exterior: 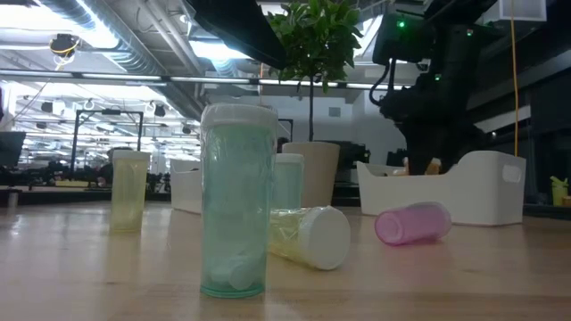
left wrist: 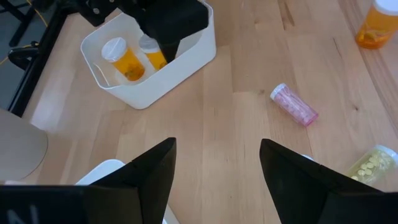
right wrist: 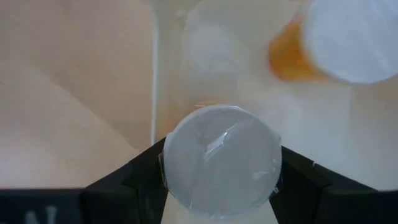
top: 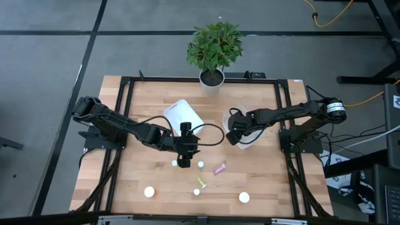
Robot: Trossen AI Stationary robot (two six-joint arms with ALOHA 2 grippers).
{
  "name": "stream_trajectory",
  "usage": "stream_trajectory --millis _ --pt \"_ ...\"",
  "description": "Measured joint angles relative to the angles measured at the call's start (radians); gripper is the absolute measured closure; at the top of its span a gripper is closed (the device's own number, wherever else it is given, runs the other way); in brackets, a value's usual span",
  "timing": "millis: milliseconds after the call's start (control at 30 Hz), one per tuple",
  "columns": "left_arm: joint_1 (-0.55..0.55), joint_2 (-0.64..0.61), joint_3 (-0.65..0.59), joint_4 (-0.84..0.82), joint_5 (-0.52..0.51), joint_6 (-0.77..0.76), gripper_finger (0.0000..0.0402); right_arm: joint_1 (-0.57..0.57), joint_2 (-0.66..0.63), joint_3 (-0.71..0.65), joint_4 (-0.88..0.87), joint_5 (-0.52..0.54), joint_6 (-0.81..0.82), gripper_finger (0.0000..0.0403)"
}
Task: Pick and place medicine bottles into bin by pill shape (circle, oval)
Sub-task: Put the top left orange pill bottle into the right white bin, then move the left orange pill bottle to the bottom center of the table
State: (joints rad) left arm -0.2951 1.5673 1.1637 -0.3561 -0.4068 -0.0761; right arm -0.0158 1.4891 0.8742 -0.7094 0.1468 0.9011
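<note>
The right gripper (right wrist: 219,186) is over the right white bin (top: 250,139), and its two fingers (right wrist: 134,180) pinch a bottle by the white cap (right wrist: 219,163), one finger at each side of the cap. The body of this bottle is hidden under the cap, so I cannot tell its colour. Beyond the fingertips, inside the bin, an orange bottle (right wrist: 323,43) lies already, and the bin wall (right wrist: 158,68) runs just beside the held cap.

To do this step well, I think the held bottle must be fully inside the wall before the fingers let go, and low enough that it does not bounce or knock the orange bottle. The fingers should spread slowly, then rise straight up.

The left gripper (left wrist: 216,168) hangs over the middle of the table with its fingers spread wide and nothing between them. Ahead of its fingertips a pink bottle (left wrist: 294,105) lies on its side, well apart, and a yellow-green bottle (left wrist: 372,163) lies to the outer side of one finger. If it takes the pink one, the fingers should come across the body, because it can roll
</note>
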Motion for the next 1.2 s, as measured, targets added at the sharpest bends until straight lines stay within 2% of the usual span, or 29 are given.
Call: stream_trajectory --millis 233,500,667,800,1067,1200 --pt "0.000 0.000 0.000 0.000 0.000 0.000 0.0177 0.000 0.000 0.000 -0.007 0.034 0.063 0.0166" --pt "0.000 0.000 0.000 0.000 0.000 0.000 0.0177 0.000 0.000 0.000 -0.029 0.070 0.113 0.0096" --pt "0.000 0.000 0.000 0.000 0.000 0.000 0.0177 0.000 0.000 0.007 -0.038 0.061 0.119 0.0074" --pt "0.000 0.000 0.000 0.000 0.000 0.000 0.0177 0.000 0.000 0.079 -0.117 0.041 0.118 0.0073" --pt "0.000 0.000 0.000 0.000 0.000 0.000 0.0177 0.006 0.000 0.304 -0.341 -0.001 0.081 0.0073" --pt "0.000 0.000 0.000 0.000 0.000 0.000 0.0177 0.050 0.000 0.388 -0.344 0.146 -0.075 0.0073"
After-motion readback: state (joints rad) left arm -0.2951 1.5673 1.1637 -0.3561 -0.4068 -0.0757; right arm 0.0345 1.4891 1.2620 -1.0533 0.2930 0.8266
